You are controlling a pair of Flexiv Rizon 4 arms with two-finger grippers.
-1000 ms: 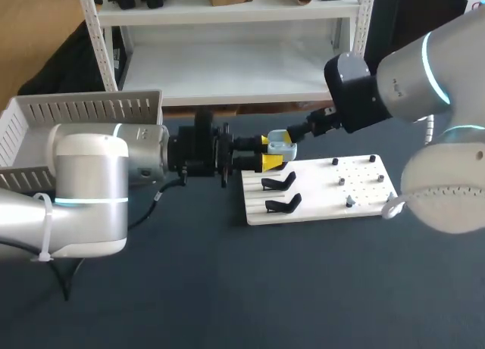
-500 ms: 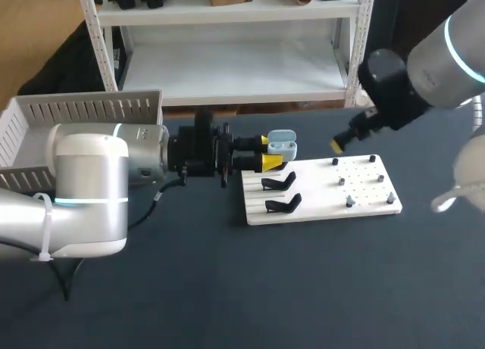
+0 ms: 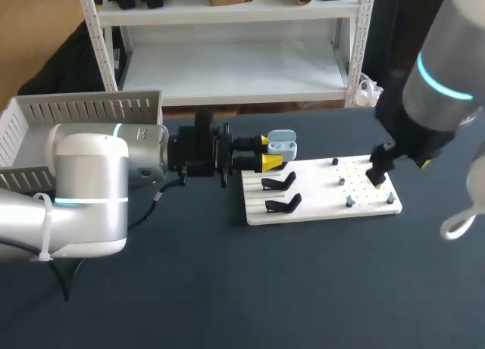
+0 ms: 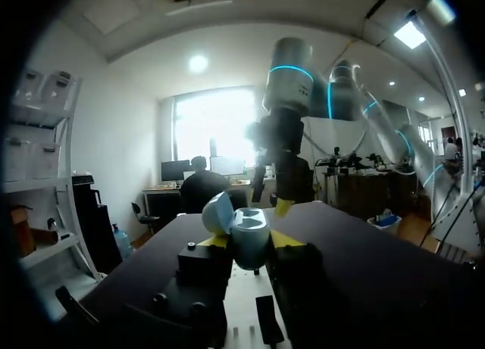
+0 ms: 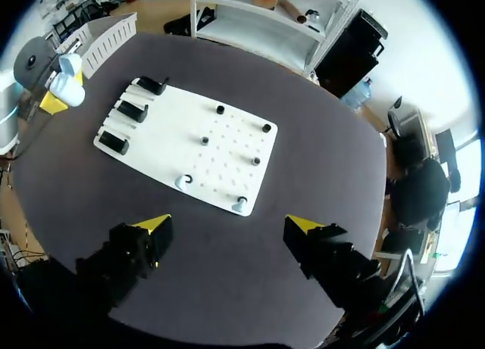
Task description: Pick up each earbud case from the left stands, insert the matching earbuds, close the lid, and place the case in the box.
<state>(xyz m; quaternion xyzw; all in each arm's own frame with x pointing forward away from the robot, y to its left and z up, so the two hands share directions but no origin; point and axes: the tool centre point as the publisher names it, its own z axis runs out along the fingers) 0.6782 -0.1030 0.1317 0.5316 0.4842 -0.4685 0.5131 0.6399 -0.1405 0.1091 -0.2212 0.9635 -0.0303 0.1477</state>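
My left gripper (image 3: pixel 268 152) is shut on a pale blue earbud case (image 3: pixel 282 147), held above the far left end of the white board (image 3: pixel 318 201) with its lid open. In the left wrist view the case (image 4: pixel 246 235) sits between the yellow tips, lid (image 4: pixel 218 213) tipped back. My right gripper (image 3: pixel 377 175) hangs over the board's right end, open and empty; its wrist view shows it (image 5: pixel 227 228) high above the board (image 5: pixel 220 148). Small pale earbuds (image 3: pixel 349 202) (image 5: pixel 183 182) stand on pegs there. Three black stands (image 3: pixel 279 182) (image 5: pixel 130 110) have no case on them.
A white slatted box (image 3: pixel 76 110) stands at the table's far left, behind my left arm. Dark pegs (image 3: pixel 334 161) dot the board's right half. The dark tabletop (image 3: pixel 303 288) in front of the board is bare.
My right arm has drawn back from the case and swung right, down over the board's right end. The left arm and the case have not moved.
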